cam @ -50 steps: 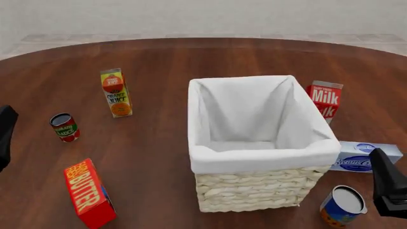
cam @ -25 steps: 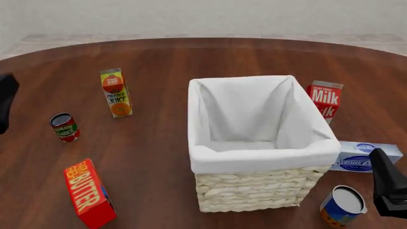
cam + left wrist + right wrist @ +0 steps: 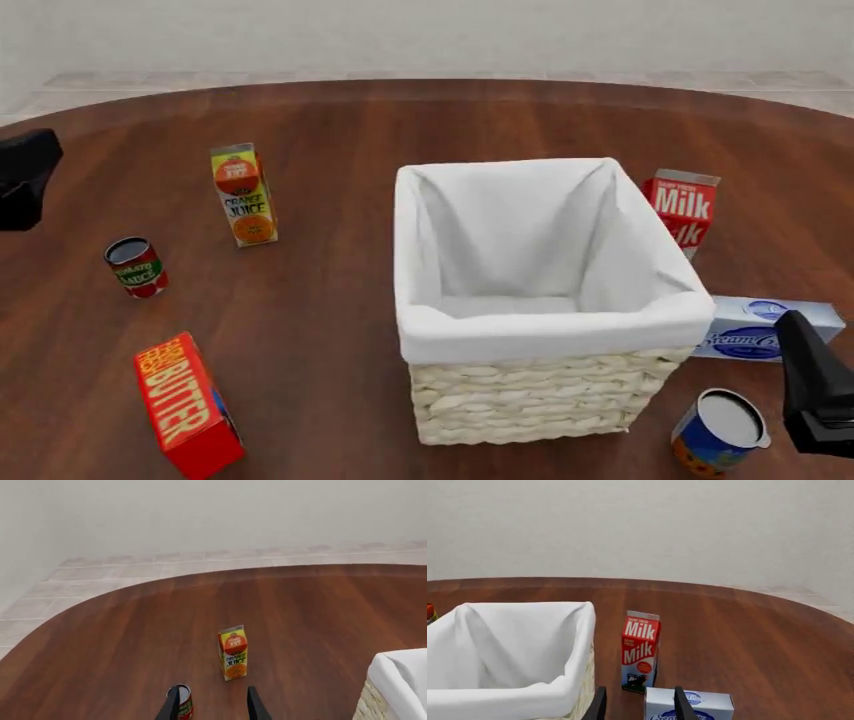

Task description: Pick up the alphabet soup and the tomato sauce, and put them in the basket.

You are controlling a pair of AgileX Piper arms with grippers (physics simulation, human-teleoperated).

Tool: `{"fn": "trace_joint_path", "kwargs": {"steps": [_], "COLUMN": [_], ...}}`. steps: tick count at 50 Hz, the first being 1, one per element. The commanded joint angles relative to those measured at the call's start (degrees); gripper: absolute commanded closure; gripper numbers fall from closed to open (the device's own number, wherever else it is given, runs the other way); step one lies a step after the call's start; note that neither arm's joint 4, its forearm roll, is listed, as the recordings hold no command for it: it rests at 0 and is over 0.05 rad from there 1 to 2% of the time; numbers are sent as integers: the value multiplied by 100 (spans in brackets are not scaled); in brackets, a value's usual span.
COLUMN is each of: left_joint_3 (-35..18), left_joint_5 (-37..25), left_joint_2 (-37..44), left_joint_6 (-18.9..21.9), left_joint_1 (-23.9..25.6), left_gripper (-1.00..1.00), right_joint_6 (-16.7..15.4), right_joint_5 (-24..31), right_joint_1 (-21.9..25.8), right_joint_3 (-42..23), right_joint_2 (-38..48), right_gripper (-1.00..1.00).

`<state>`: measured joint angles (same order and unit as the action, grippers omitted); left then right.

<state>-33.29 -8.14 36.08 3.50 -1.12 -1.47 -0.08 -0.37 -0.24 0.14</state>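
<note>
Two cans wait outside the basket point(image 3: 547, 330), neither yet lifted. The tomato sauce point(image 3: 135, 266) stands upright on the tabletop point(image 3: 334, 130) well left of the basket, between the orange juice carton point(image 3: 243, 195) and the butter box point(image 3: 186, 406); the alphabet soup point(image 3: 718, 431) stands at the basket's near right corner, just this side of the cream cheese box point(image 3: 767, 328). Both look rigid and smooth-sided, probably fairly heavy for their size and apt to slip or tip, so a squeeze across the round wall near mid-height seems safest. The left pincer point(image 3: 212, 704) is spread, its fingers straddling a gap with the tomato sauce just beside one finger in the wrist view. The right pincer point(image 3: 638, 704) is likewise spread and empty, looking toward the milk carton point(image 3: 640, 651) rather than the soup.
</note>
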Motion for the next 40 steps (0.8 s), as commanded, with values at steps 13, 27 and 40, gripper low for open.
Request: {"fn": "trace_joint_path", "kwargs": {"steps": [13, 27, 40], "left_joint_3": [-503, -894, -1305], "left_joint_5": [-392, -602, -799], "left_joint_2": [1011, 1527, 1916], "left_joint_6": [-342, -519, -622], "left_joint_1": [-654, -605, -817], "left_gripper": [-100, -100, -100], "right_joint_6": [13, 25, 28], "right_joint_5": [5, -18, -13], "right_joint_1": [-10, -21, -24], "right_joint_3": [5, 6, 2], "right_joint_2": [10, 43, 40], "right_gripper": [-100, -100, -100]}}
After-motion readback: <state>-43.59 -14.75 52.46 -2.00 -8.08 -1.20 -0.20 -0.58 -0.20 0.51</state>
